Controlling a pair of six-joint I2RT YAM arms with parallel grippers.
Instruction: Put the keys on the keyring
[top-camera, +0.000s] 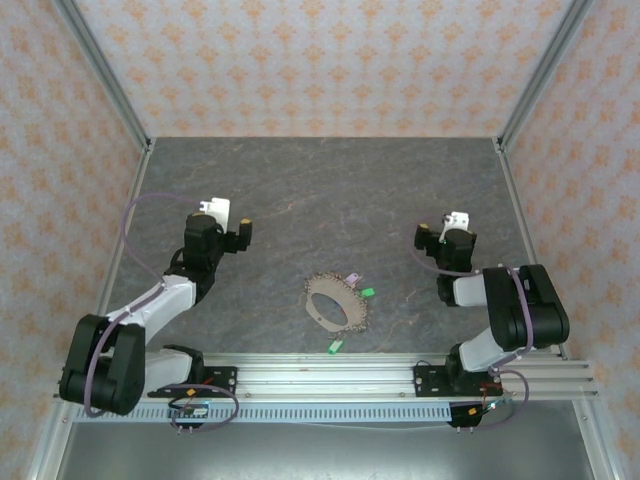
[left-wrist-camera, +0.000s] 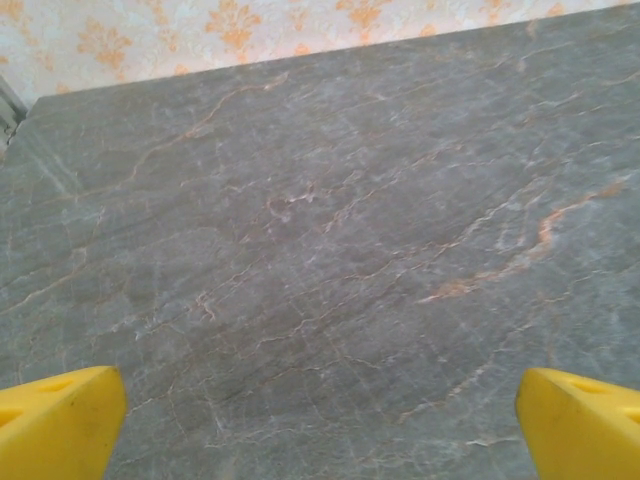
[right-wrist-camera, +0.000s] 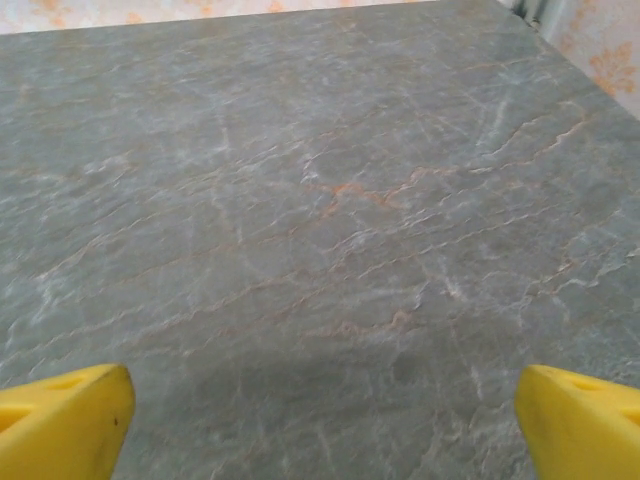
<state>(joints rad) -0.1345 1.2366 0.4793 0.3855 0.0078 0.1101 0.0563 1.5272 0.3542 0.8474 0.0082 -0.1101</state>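
the keyring (top-camera: 338, 322) lies flat on the grey marbled table (top-camera: 330, 190), near the front edge and roughly midway between the two arms. it is a broad, flat tan ring with a beaded edge. a purple key (top-camera: 352, 279) sits at its far right rim and a green key (top-camera: 367, 292) is just beside that one, both touching or almost touching the ring. whether either is threaded on cannot be told from above. a second green key (top-camera: 335, 346) lies apart from the ring on the near side, close to the metal rail (top-camera: 330, 365) that carries the arm bases.

the left tool (top-camera: 242, 232) is held over the left part of the table, well apart from the keyring. in its wrist view the left tool (left-wrist-camera: 320, 425) is spread wide, with its yellow fingers (left-wrist-camera: 60, 425) at the bottom corners and bare table between them.

the right tool (top-camera: 426, 238) is out over the right part of the table, also well apart from the ring. in its wrist view the right tool (right-wrist-camera: 320, 425) is spread wide too, with its yellow fingers (right-wrist-camera: 65, 420) at the corners and nothing between them but table. patterned walls (top-camera: 330, 60) close in the table on three sides.
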